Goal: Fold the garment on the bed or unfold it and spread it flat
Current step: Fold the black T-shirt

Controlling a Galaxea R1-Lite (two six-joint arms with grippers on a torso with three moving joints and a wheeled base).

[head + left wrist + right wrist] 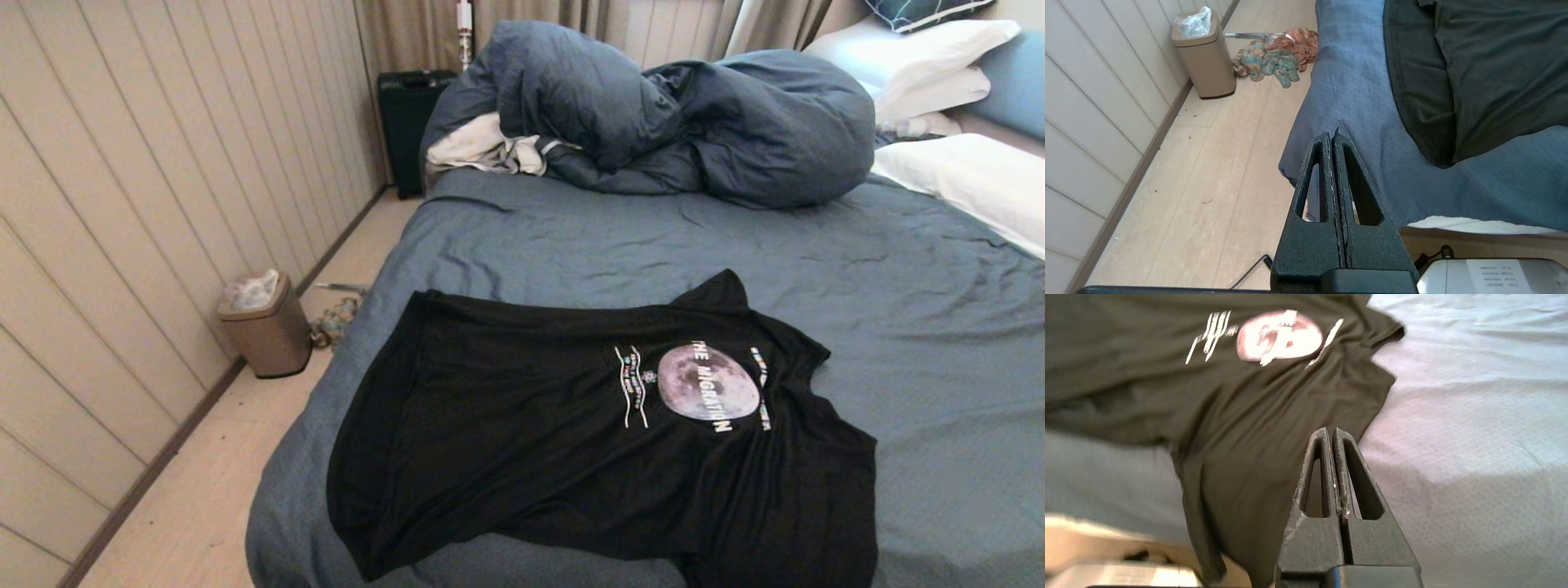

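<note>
Lying spread open on the near part of the bed (571,237), the garment (522,441) is a black T-shirt with its moon print (707,382) and white lettering facing up, its neck end toward the robot's right and its hem toward the bed's left edge; one lower part hangs over the near edge of the bed. The left hand (1332,136) has its fingers pressed together, holding nothing, above the bed's near left corner. The right hand (1332,433) is likewise closed and empty, just over the shirt's lower right part. A bulky dark-blue duvet (653,114) is heaped at the far side, with white pillows (939,57) to the right, and a tan bin (265,322) stands on the floor.
</note>
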